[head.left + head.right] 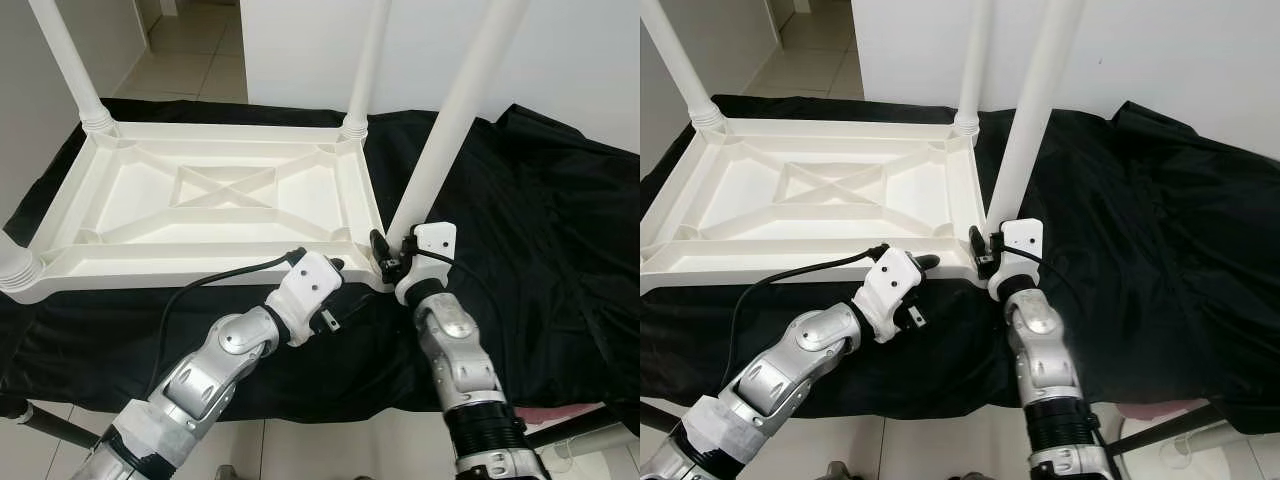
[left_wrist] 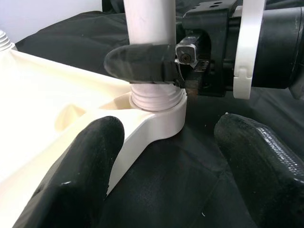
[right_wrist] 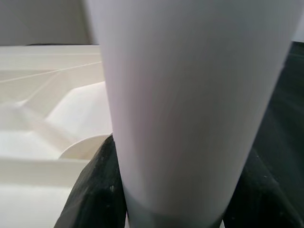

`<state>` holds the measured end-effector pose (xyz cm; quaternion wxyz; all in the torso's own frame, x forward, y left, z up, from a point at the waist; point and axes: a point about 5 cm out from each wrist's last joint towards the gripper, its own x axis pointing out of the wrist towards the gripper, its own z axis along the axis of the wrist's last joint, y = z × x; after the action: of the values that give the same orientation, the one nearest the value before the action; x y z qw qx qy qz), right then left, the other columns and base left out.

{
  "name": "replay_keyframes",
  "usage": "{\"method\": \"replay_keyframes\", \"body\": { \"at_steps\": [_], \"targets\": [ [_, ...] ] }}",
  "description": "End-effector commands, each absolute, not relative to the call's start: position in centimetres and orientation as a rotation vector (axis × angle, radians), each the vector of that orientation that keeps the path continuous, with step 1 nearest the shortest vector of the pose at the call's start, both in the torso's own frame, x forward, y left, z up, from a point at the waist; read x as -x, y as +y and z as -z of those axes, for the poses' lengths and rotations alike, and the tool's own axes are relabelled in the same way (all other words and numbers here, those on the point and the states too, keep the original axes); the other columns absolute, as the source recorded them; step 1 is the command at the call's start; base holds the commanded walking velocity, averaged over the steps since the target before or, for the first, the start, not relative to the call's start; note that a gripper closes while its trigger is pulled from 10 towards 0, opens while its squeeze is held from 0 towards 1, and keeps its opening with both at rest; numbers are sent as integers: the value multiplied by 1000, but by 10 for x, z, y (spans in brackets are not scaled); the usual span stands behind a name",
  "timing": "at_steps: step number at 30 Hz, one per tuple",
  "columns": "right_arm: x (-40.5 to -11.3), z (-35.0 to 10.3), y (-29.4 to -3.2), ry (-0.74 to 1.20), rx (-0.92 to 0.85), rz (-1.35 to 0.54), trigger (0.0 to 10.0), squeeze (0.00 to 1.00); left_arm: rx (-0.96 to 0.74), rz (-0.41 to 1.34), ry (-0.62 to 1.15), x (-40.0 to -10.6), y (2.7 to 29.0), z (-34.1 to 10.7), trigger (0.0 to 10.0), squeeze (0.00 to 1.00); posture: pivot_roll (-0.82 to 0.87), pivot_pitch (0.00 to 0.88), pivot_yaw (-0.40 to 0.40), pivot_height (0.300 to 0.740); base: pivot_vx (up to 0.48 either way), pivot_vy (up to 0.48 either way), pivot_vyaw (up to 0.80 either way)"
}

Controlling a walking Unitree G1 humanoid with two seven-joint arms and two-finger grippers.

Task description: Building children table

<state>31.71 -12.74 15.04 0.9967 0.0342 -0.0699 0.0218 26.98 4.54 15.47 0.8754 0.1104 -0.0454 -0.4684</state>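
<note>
A white plastic child's tabletop (image 1: 150, 272) lies upside down on a black cloth. White legs stand in its far left (image 1: 68, 60) and far right (image 1: 368, 60) corners, and the ribbed base of another (image 1: 15, 265) shows at the near left. My right gripper (image 1: 383, 250) is shut on the near right leg (image 1: 455, 110) just above its socket (image 2: 156, 118); its fingers (image 3: 95, 190) wrap the tube. My left gripper (image 2: 166, 175) is open, its fingers (image 2: 80, 175) astride that same corner, close to the plastic.
The black cloth (image 1: 540, 220) covers the work surface and bunches up at the right. A black cable (image 1: 220, 275) loops from my left wrist along the tabletop's near rim. A white wall (image 1: 300, 50) stands behind, with tiled floor (image 1: 180, 50) at the far left.
</note>
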Motion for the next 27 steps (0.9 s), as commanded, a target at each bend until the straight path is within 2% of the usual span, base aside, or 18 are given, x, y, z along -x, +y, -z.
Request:
{"method": "replay_keyframes", "body": {
  "at_steps": [1, 4, 9, 12, 13, 15, 16, 25, 27],
  "targets": [
    [-311, -138, -144, -77, -120, 155, 10000, 0, -256, 1127, -91, -264, 40, -153, 10000, 0, -81, 91, -26, 740, 0, 0, 0],
    [-306, -137, -135, -58, -120, 231, 10000, 0, -249, 1120, -92, -262, 41, -153, 10000, 0, -72, 95, -31, 740, 0, 0, 0],
    [-305, -137, -129, -49, -119, 239, 10000, 0, -244, 1110, -90, -261, 42, -152, 10000, 0, -63, 100, -40, 740, 0, 0, 0],
    [-306, -134, -130, -40, -178, 154, 10000, 0, -250, 1094, -82, -261, 44, -149, 10000, 0, -46, 102, -46, 740, 0, 0, 0],
    [-305, -136, -129, -57, -174, 120, 10000, 557, -243, 1088, -82, -261, 44, -150, 10000, 0, -40, 111, -52, 740, 0, 0, 0],
    [-305, -137, -128, -68, -165, 104, 10000, 557, -238, 1084, -82, -260, 44, -151, 10000, 0, -40, 111, -52, 740, 0, 0, 0],
    [-303, -140, -126, -93, -158, 79, 10000, 1000, -241, 1083, -81, -259, 45, -151, 10000, 0, -34, 113, -59, 740, 0, 0, 0],
    [-300, -147, -130, -140, -159, -55, 10000, 1000, -237, 1065, -84, -259, 46, -151, 10000, 0, -24, 108, -78, 740, 0, 0, 0],
    [-300, -147, -135, -146, -135, -125, 10000, 0, -237, 1065, -86, -258, 45, -151, 10000, 0, -24, 108, -81, 740, 0, 0, 0]
  ]
}}
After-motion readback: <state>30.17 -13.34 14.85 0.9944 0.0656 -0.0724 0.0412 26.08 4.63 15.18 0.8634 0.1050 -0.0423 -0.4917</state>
